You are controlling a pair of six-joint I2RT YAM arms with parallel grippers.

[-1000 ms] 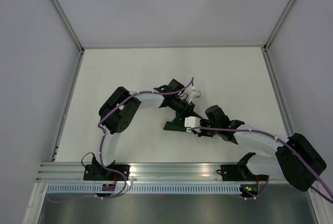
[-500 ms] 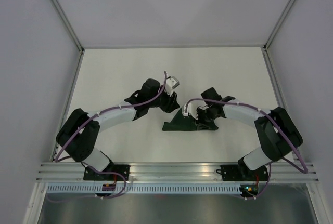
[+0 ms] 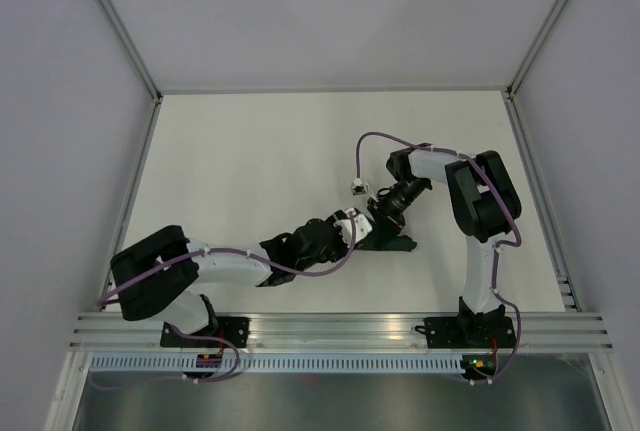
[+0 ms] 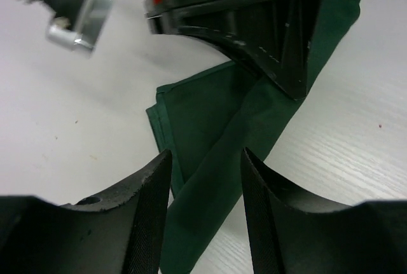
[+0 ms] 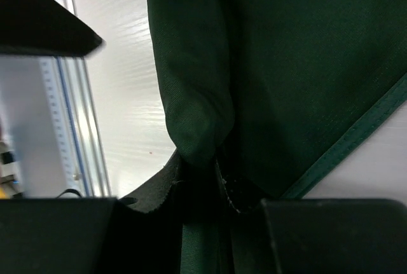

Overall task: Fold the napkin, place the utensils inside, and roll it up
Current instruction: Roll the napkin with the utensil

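The dark green napkin point(image 3: 396, 243) lies on the white table, partly rolled into a long tube point(image 4: 216, 178) with a flat folded part point(image 4: 197, 109) beside it. My left gripper point(image 3: 350, 228) reaches in from the near left. It is open point(image 4: 205, 213), and the rolled end lies between its fingers point(image 4: 149, 204) without touching them. My right gripper point(image 3: 380, 217) comes down from the far side and is shut point(image 5: 203, 182) on a bunched fold of the napkin point(image 5: 292, 64). The utensils are hidden.
The right gripper's black body point(image 4: 267, 32) and its silver camera bracket point(image 4: 79, 20) sit just past the napkin in the left wrist view. An aluminium rail point(image 3: 330, 326) runs along the near table edge. Grey walls enclose the white table point(image 3: 250, 146).
The left arm swung from the far side of the napkin to a reach from the near left, its jaws widening. The right arm swung round to the far right, holding the cloth.
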